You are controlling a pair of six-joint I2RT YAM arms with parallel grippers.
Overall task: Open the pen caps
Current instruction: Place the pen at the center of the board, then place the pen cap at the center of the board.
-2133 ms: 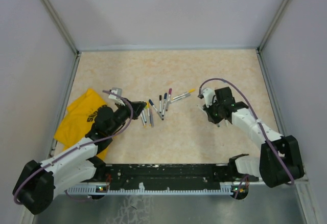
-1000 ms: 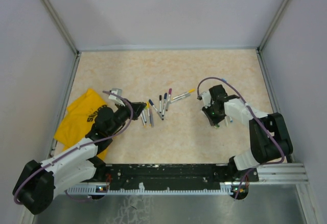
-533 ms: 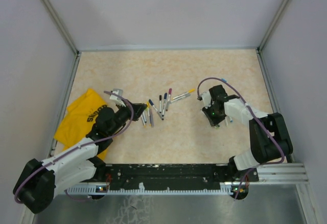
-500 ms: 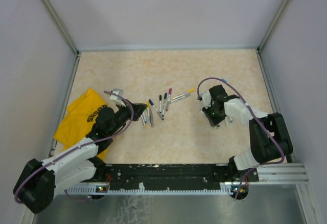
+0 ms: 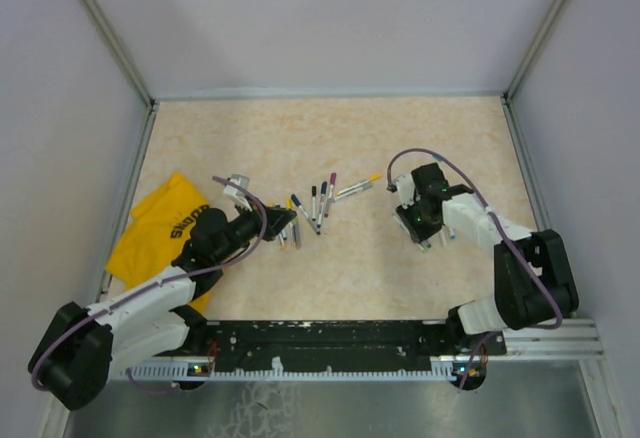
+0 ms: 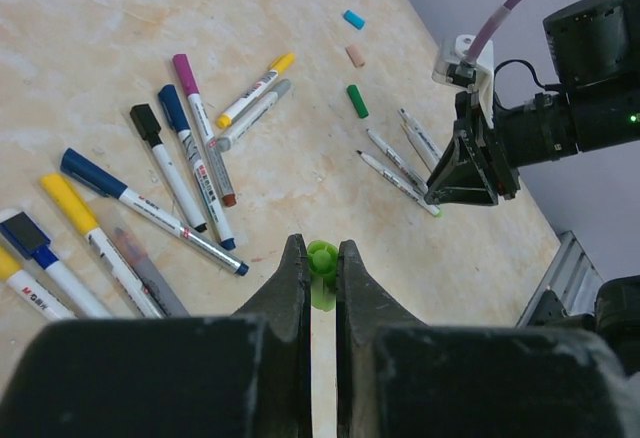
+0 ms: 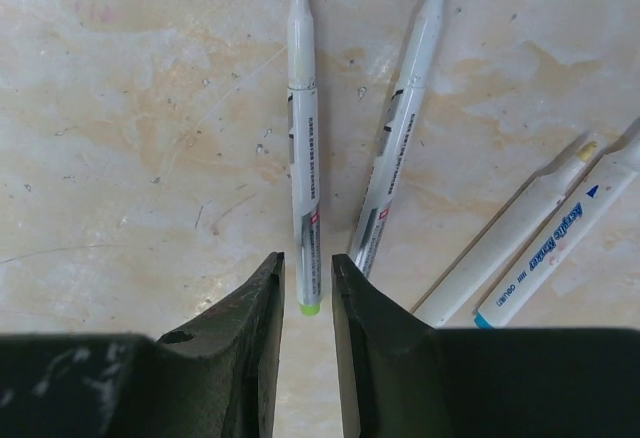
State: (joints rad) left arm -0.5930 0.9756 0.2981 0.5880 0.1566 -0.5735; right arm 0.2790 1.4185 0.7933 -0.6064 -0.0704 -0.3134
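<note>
cloth: the yellow cloth [image 5: 150, 228] is at the far left of the surface [image 5: 300, 138], same spot as in the earlier shots.

left pincer: my left pincer [image 6: 321, 258] is clamped tight on a green cap [image 6: 322, 270]. The cap pokes out past the tips, held up off the surface. Compared with half a second ago it's slid a bit to the right, and from overhead it now covers the leftmost pens of the pile.

pen pile: the capped pens [image 6: 158, 217] are fanned out mid-surface with blue, yellow, black and purple caps. None of the ones I can see have budged.

loose caps: the loose caps [image 6: 357, 100] (one blue, one tan, one green) lie apart from each other on the surface, beyond the pile and over toward the right side.

right pincer: my right pincer [image 7: 306, 258] is only barely open, straddling the lime tail end of an uncapped pen [image 7: 303, 118] that lies flat. There's a sliver of gap on both sides, so it's not gripping. From overhead it's in the same place as half a second ago.

neighbours: more bare pens [image 7: 400, 128] lie just right of that one.
</note>
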